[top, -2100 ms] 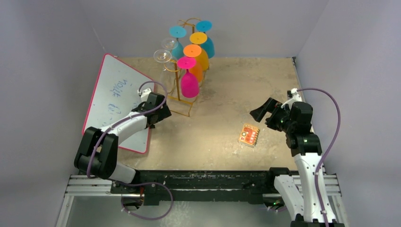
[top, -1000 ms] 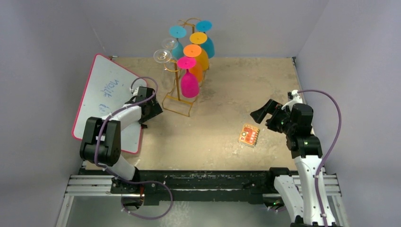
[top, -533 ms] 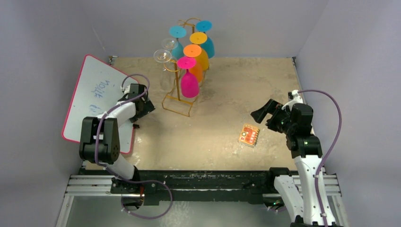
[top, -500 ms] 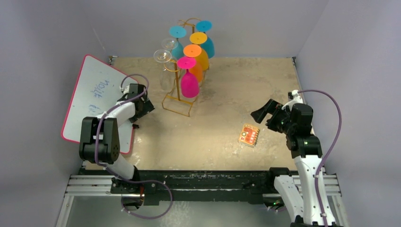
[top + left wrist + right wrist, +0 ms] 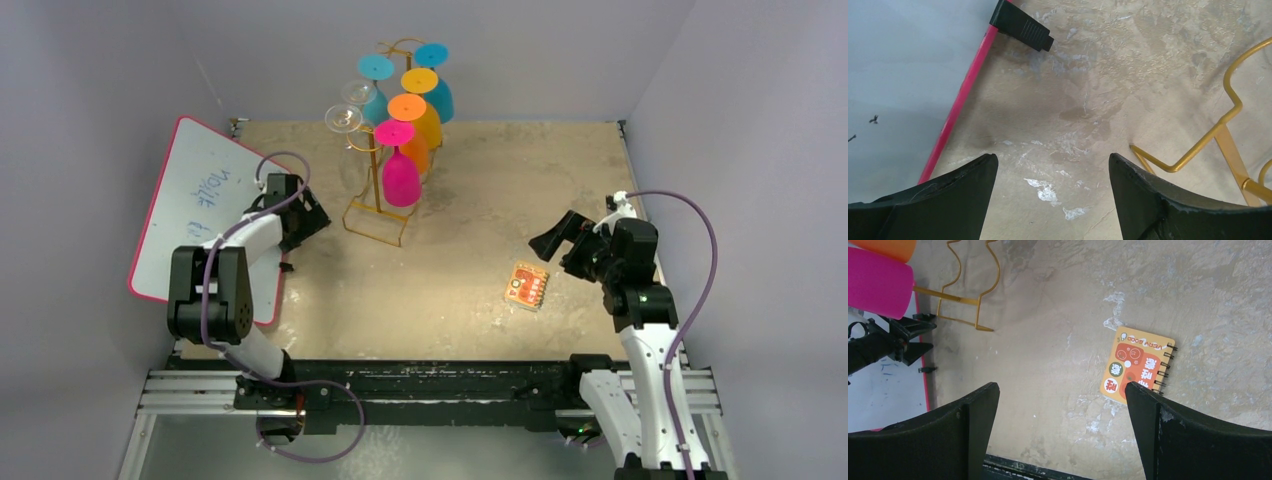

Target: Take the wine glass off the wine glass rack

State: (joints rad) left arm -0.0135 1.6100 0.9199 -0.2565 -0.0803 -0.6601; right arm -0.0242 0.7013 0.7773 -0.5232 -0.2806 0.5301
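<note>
The gold wire wine glass rack [image 5: 372, 234] stands at the back of the table. Several wine glasses hang upside down from it: a pink one [image 5: 400, 180] in front, orange and blue ones behind, clear ones [image 5: 343, 118] on the left. My left gripper [image 5: 316, 223] is open and empty, low over the table just left of the rack's base [image 5: 1198, 156]. Only bare tabletop lies between the left gripper's [image 5: 1053, 162] jaws. My right gripper [image 5: 553, 238] hangs open and empty at the right, far from the rack. Its wrist view shows the pink glass [image 5: 878, 282].
A pink-framed whiteboard [image 5: 200, 215] lies tilted at the left, its edge [image 5: 955, 110] beside my left gripper. An orange spiral notebook [image 5: 527, 286] lies on the table near the right gripper [image 5: 1062, 390]. Grey walls close in the back and both sides.
My left arm has swung left, away from the rack's base, and the whiteboard has slid and turned left with it. The right arm has stayed still.
</note>
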